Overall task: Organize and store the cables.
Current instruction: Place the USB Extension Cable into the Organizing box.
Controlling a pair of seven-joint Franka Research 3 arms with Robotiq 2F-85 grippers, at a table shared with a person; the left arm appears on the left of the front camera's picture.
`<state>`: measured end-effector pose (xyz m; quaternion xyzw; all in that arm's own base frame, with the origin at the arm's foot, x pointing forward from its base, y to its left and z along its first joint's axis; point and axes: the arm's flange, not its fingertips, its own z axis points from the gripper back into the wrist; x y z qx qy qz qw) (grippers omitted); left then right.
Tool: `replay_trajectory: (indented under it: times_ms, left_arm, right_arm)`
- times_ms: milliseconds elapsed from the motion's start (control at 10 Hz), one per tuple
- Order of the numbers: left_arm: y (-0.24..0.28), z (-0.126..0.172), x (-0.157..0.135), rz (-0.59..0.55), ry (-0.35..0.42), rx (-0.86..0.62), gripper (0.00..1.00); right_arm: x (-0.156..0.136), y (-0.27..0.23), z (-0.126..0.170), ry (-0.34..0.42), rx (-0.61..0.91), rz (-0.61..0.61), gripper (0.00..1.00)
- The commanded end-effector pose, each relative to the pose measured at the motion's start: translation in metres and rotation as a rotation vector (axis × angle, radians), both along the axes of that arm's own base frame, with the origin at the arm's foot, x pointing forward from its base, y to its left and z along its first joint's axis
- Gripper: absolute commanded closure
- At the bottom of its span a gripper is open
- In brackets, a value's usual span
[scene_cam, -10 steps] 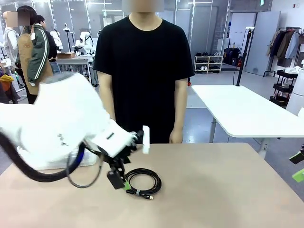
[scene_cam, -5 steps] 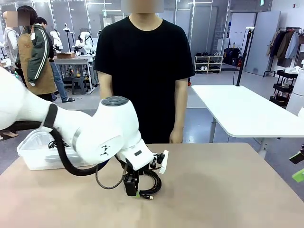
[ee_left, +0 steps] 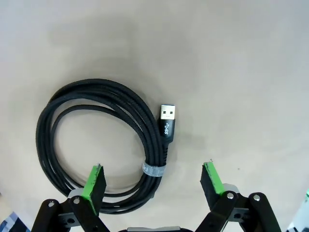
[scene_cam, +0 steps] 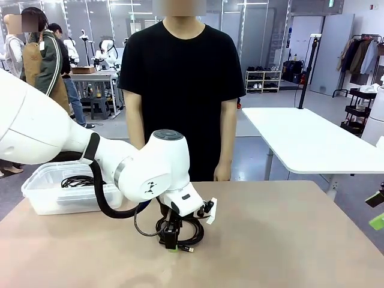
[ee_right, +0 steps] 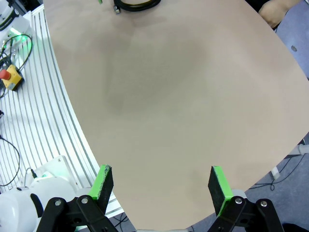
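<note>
One of the cables, a black coil (scene_cam: 191, 231) bound with a pale tie, lies on the tan table in front of the person. In the left wrist view the coil (ee_left: 96, 140) sits just below the camera, its USB plug (ee_left: 167, 119) pointing away. My left gripper (scene_cam: 171, 241) hangs low over it, open, and its green pads (ee_left: 94, 180) straddle the tied side of the coil without touching. Another black cable (scene_cam: 78, 180) rests inside the clear bin. My right gripper (ee_right: 161, 170) is open above bare table, and its green pads peek in at the front view's right edge (scene_cam: 377, 211).
A clear plastic bin (scene_cam: 37, 195) stands at the table's far left. The person (scene_cam: 180, 90) stands at the far edge with arms down. A white table (scene_cam: 312, 141) is behind on the right. The near table edge and a ribbed white rail (ee_right: 53, 130) run under my right wrist.
My left arm has swung back and down, so the gripper moved right and now sits over the coil. The bin, hidden before by the arm, shows again.
</note>
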<state>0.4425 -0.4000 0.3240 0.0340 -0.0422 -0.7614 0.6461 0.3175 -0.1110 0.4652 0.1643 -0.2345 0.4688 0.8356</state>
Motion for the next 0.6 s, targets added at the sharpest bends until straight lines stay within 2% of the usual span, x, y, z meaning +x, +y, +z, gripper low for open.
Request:
replay_trajectory:
  times_ms: [0,300,400,500]
  left_arm:
    - [0.0009,-0.0027,0.0109,0.029,-0.001,0.0,0.0]
    - [0.002,-0.0095,0.0135,0.049,0.009,0.012,0.0]
    - [0.0021,-0.0105,0.0162,0.054,0.035,-0.007,0.04]
    - [0.0021,-0.0107,0.0163,0.048,0.046,-0.013,0.35]
  right_arm:
    - [0.0012,0.0006,0.0007,0.006,0.007,-0.014,0.0]
    - [0.0012,0.0006,0.0007,0.006,0.007,-0.014,0.0]
    - [0.0012,0.0006,0.0007,0.006,0.007,-0.014,0.0]
    - [0.0012,0.0006,0.0007,0.006,0.007,-0.014,0.0]
